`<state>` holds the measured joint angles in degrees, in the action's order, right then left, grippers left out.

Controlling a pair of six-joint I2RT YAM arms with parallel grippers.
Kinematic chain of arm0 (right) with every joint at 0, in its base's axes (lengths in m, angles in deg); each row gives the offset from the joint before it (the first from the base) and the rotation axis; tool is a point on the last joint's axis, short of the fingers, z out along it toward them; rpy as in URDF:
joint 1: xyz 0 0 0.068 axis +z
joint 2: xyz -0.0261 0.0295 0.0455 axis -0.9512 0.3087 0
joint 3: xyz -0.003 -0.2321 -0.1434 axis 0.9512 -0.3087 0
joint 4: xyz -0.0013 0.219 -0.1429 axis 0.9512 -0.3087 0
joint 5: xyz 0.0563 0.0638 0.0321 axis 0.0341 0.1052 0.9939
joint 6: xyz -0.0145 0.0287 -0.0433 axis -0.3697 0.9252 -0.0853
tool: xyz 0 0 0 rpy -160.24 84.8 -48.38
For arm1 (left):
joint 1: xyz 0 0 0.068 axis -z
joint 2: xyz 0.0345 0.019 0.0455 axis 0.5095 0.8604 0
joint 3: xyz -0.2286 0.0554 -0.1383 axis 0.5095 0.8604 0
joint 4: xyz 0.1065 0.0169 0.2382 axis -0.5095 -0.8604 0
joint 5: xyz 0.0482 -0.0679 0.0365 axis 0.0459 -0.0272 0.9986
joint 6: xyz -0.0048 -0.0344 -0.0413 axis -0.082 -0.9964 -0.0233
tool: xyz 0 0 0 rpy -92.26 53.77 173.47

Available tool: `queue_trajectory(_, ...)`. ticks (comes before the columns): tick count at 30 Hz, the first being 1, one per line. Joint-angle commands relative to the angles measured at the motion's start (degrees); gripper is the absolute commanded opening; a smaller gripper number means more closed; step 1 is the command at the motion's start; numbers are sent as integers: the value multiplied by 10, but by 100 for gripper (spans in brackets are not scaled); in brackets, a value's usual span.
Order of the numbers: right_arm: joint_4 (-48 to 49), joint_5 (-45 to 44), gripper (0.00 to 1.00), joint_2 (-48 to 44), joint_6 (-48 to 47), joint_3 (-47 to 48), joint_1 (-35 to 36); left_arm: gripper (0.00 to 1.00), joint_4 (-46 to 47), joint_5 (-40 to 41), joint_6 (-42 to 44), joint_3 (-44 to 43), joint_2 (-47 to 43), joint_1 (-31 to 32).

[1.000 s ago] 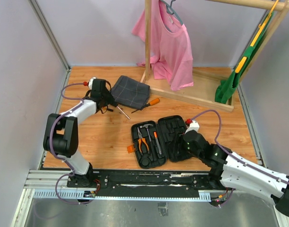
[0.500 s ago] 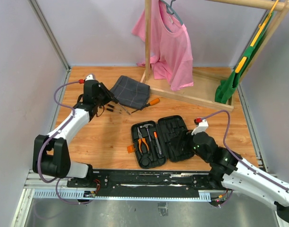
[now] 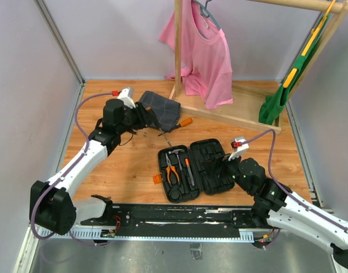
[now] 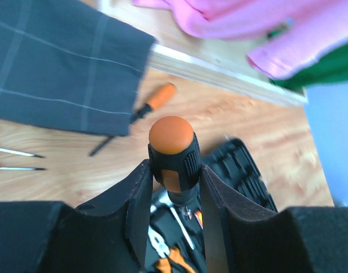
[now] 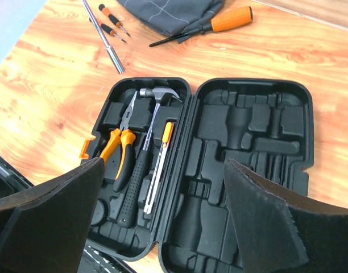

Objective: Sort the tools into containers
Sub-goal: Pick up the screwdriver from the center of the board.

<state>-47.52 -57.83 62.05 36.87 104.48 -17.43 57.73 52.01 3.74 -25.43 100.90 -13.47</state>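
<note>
My left hand (image 4: 173,170) pinches a screwdriver (image 4: 171,139) by its handle, shaft pointing toward the open tool case (image 3: 211,162) at the near edge of the surface (image 3: 123,168). My right hand (image 5: 162,165), spread wide, hovers above that case.

Left wrist view: held screwdriver (image 4: 171,149) shows only its orange butt and ribbed black collar between the left gripper (image 4: 174,166) fingers; shaft and tip hidden behind the handle. The same fingers mask most of the tool case (image 4: 249,177), and what lies in it is blurred there. Checked cloth (image 4: 60,62), toward the tabletop's far edge, is cut by the top and left picture edges. Slim screwdrivers (image 4: 17,152) (image 4: 20,168) show tips only, handles out of shot. Pink garment (image 4: 231,23) blurred. Right wrist view: right gripper (image 5: 164,170) fingers dark, soft, cropped at the bottom; the case's near rim is cropped too. Top view: right arm (image 3: 299,210) runs off the lower right corner, its dark jaws visible over the case's empty right half.
</note>
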Motion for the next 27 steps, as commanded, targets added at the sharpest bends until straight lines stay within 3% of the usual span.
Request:
queue_trajectory(1,51,62,89,22,-123,31,8,1,17,-56,36,11,-34,62)
queue_trajectory(6,56,140,92,51,-168,52,8,1,36,-62,33,26,-55,142)
queue_trajectory(14,115,181,81,78,-143,38,8,0,88,-51,5,41,-72,247)
queue_trajectory(27,190,252,54,151,-109,21,8,0,107,-40,3,34,-73,291)
